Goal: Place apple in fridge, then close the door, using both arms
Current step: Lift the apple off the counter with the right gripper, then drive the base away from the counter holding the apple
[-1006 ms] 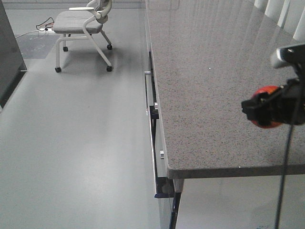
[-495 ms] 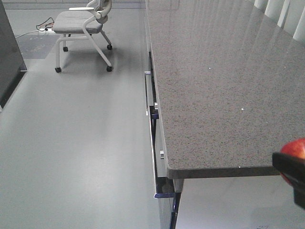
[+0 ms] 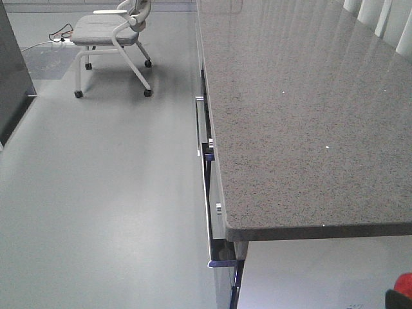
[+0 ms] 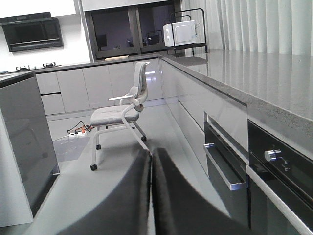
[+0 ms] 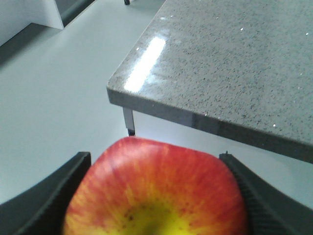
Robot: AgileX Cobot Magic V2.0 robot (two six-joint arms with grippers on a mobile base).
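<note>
Apple (image 5: 156,191) red, yellow-centred, speckled, clamped between right jaws; left jaws pressed together, holding nothing

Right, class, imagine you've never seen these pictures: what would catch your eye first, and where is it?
The red and yellow apple fills the bottom of the right wrist view, clamped between two dark jaws. Beyond it juts the corner of the speckled grey counter, which also runs down the right side of the front view. A white chair stands at that view's top left.
</note>
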